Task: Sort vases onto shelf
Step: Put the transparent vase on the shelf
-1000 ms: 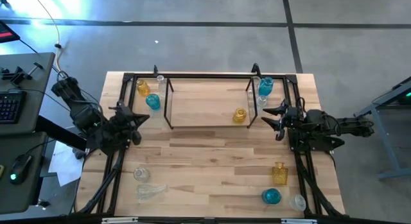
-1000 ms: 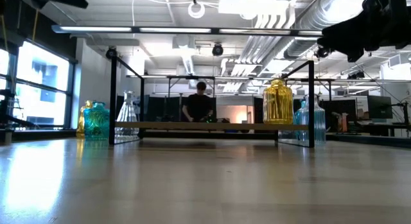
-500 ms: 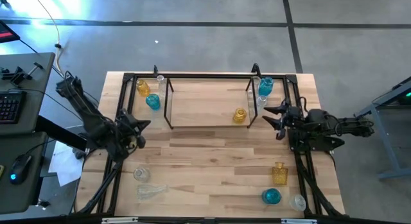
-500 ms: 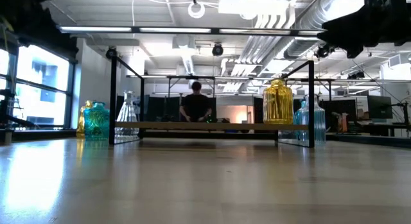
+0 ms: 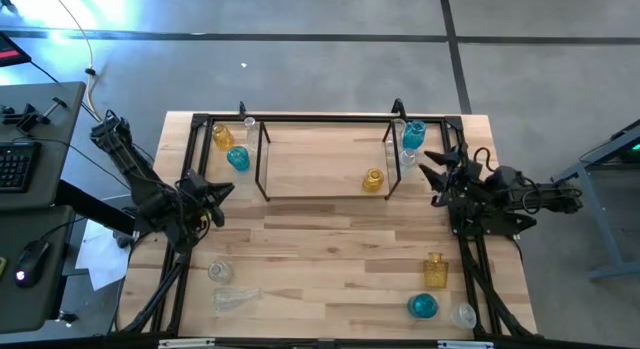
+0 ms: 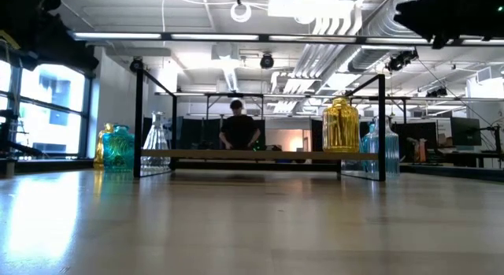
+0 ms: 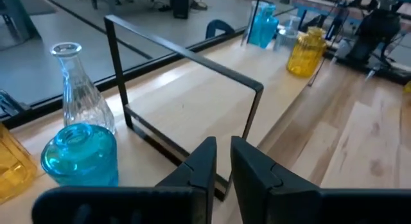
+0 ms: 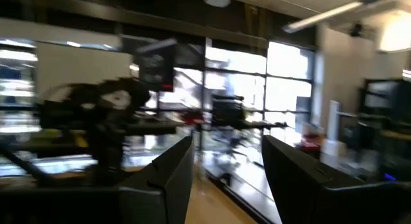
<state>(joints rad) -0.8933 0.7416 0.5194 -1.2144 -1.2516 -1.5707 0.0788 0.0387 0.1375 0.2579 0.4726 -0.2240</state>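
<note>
The shelf, black rods over a wooden floor, stands at the table's far middle, with one yellow vase on its floor at the right end. Left of it stand a yellow, a blue and a clear vase. A blue vase and a clear one stand to its right. My left gripper hovers near the shelf's left end, fingers a narrow gap apart and empty. My right gripper is open and empty beside the shelf's right end, tipped upward.
Near the front left a clear vase stands and another lies on its side. At the front right are a yellow, a blue and a clear vase. A black frame edges the table. A person stands far behind.
My left gripper has come down at the table's left side and rolled, its arm folding lower. My right gripper has tipped upward and risen slightly, its fingers swinging toward the far edge. No vase has moved.
</note>
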